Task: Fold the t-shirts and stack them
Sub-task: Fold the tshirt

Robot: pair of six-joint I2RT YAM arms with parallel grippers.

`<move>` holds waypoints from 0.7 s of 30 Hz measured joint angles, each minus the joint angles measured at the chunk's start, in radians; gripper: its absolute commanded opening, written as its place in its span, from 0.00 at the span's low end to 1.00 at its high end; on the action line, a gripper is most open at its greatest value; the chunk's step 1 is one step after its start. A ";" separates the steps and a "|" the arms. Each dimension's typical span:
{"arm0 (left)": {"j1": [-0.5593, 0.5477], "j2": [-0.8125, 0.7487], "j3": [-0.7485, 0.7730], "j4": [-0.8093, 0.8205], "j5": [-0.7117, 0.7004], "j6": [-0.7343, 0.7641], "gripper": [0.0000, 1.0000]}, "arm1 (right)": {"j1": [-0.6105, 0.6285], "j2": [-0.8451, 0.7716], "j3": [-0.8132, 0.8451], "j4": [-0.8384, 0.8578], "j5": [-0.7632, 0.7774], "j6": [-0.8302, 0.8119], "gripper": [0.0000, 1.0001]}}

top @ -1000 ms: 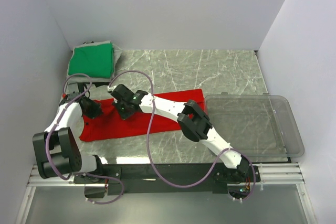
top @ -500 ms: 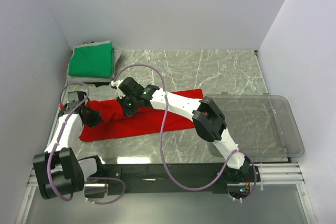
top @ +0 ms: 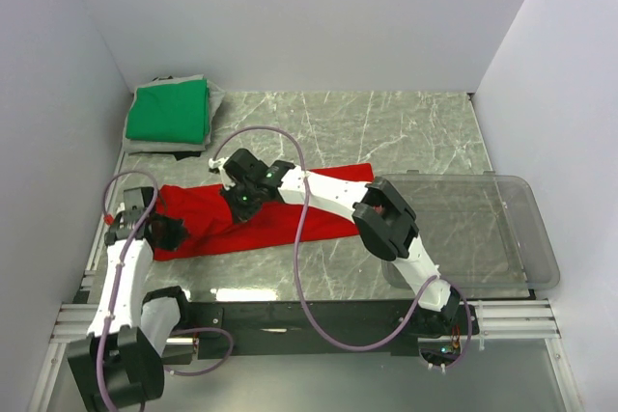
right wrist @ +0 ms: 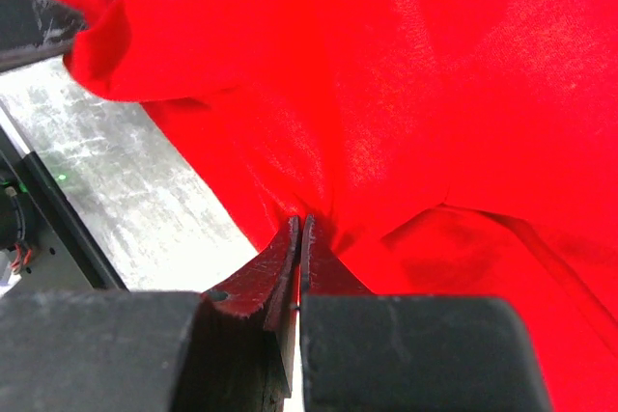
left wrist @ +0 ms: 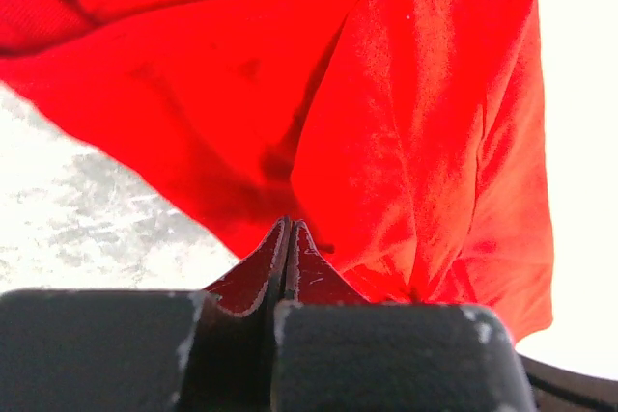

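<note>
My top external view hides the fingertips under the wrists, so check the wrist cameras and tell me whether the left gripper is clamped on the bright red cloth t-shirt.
Observer: Yes. In the left wrist view, the left gripper is shut tight, with a fold of the bright red cloth t-shirt pinched in it.
Operator: Now check the right one.
Observer: In the right wrist view, the right gripper is also shut, and the red cloth bunches into creases where it is pinched.
</note>
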 measured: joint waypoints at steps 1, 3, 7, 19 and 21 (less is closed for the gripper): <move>0.000 -0.020 -0.005 -0.006 0.000 -0.009 0.00 | -0.003 0.000 0.000 0.001 -0.006 0.000 0.00; -0.001 -0.055 -0.021 -0.023 0.000 -0.025 0.01 | -0.010 0.000 0.000 0.003 -0.016 0.001 0.00; -0.001 -0.073 -0.043 -0.049 0.002 -0.048 0.07 | -0.026 0.000 0.000 0.005 -0.034 0.008 0.00; -0.001 -0.116 0.012 -0.139 0.012 -0.071 0.62 | -0.032 0.002 -0.013 0.009 -0.058 0.016 0.27; 0.000 -0.073 0.080 -0.142 0.008 -0.057 0.66 | -0.032 0.002 -0.024 0.010 -0.060 0.014 0.31</move>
